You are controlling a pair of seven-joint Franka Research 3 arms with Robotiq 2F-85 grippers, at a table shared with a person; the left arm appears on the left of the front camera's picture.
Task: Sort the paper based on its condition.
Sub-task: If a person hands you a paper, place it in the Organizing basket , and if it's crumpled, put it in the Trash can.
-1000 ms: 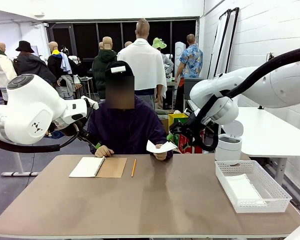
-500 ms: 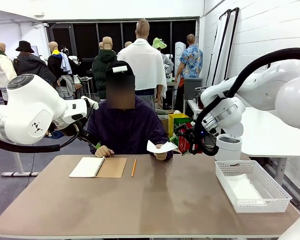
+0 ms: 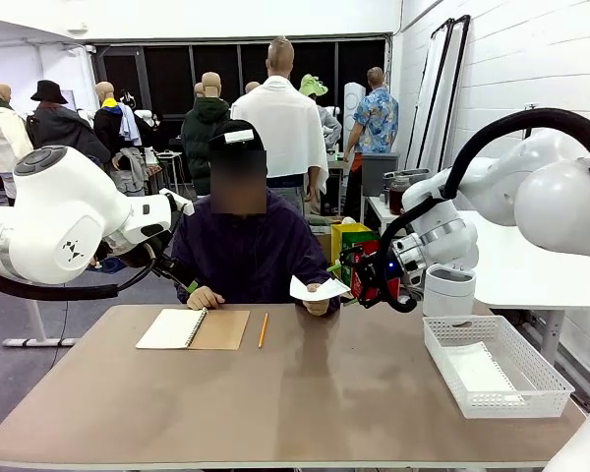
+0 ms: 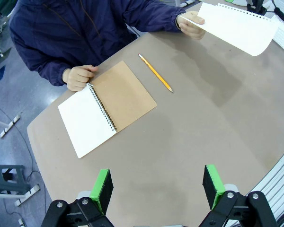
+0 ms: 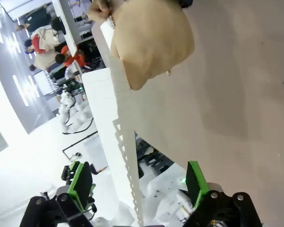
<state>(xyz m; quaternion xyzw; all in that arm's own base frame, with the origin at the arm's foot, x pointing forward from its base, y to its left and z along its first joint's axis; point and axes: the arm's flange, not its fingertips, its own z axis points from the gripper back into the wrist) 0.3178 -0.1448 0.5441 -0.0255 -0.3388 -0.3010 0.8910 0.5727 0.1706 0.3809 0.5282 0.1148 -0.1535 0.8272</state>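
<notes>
The person's hand (image 3: 318,306) holds a flat white sheet of paper (image 3: 315,289) up above the table's far edge. My right gripper (image 3: 353,280) hangs just to the right of it, open. In the right wrist view the sheet (image 5: 109,99) shows nearly edge-on, its ragged hole edge pointing into the gap of the right gripper (image 5: 138,185). The green pads stand apart and do not touch it. The sheet (image 4: 236,26) also lies at the top right of the left wrist view. My left gripper (image 4: 157,189) is open high above the table, holding nothing.
An open spiral notebook (image 3: 192,328) with a brown cover and a yellow pencil (image 3: 263,329) lie at the far left near the person's other hand (image 3: 205,297). A white lattice basket (image 3: 531,366) at the right holds a white sheet (image 3: 477,372).
My right arm has swung down and left, bringing its open gripper close to the held sheet. The person's hand and sheet have stayed nearly still. The left arm has not moved.
</notes>
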